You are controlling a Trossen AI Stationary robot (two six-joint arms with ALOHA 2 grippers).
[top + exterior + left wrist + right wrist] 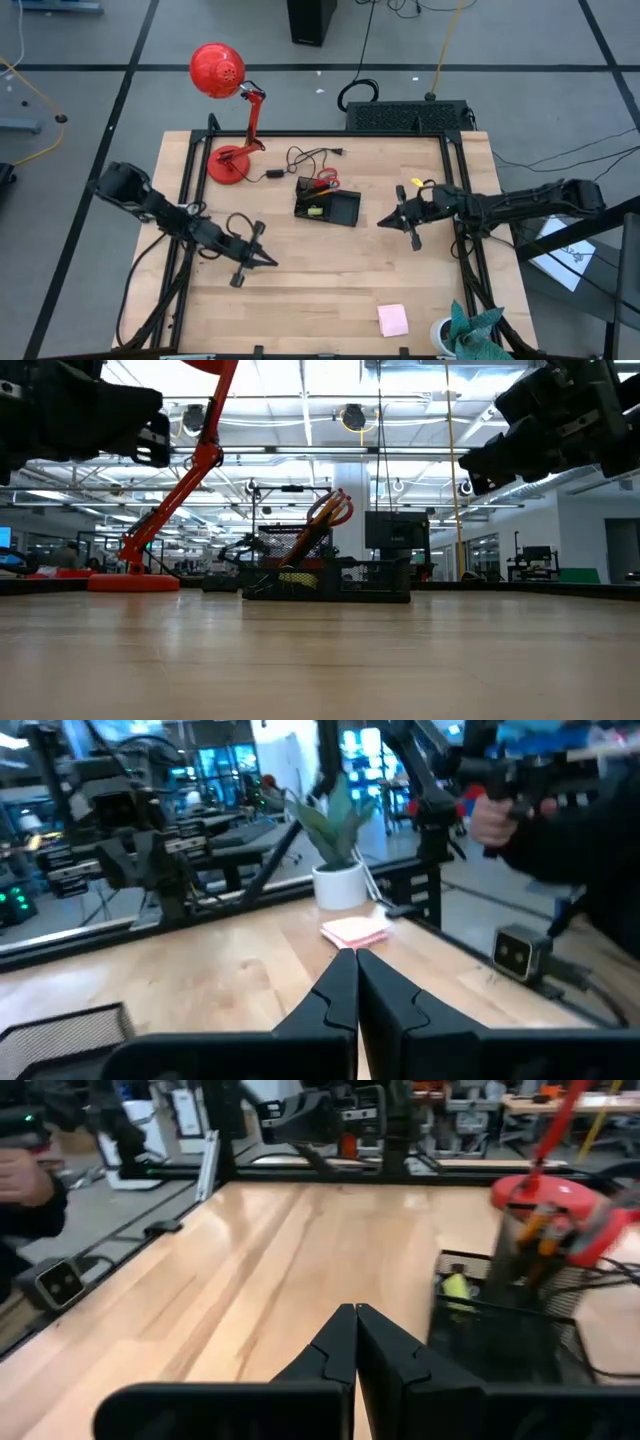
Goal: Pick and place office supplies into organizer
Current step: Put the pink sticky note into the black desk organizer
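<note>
Though mesh-walled, organizer [500, 1330] contents partly obscured: scissors [325, 181], yellow-green block [456, 1286].

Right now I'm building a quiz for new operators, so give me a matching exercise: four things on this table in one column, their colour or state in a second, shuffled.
Things:
1. desk lamp
2. sticky-note pad
3. organizer
4. left gripper

Colour or state:
A. pink, lying alone near the table's front edge
B. fingers shut, holding nothing
C. red, standing at the back left
D. black, with scissors in one compartment

Pairs: 1-C, 2-A, 3-D, 4-B
</note>
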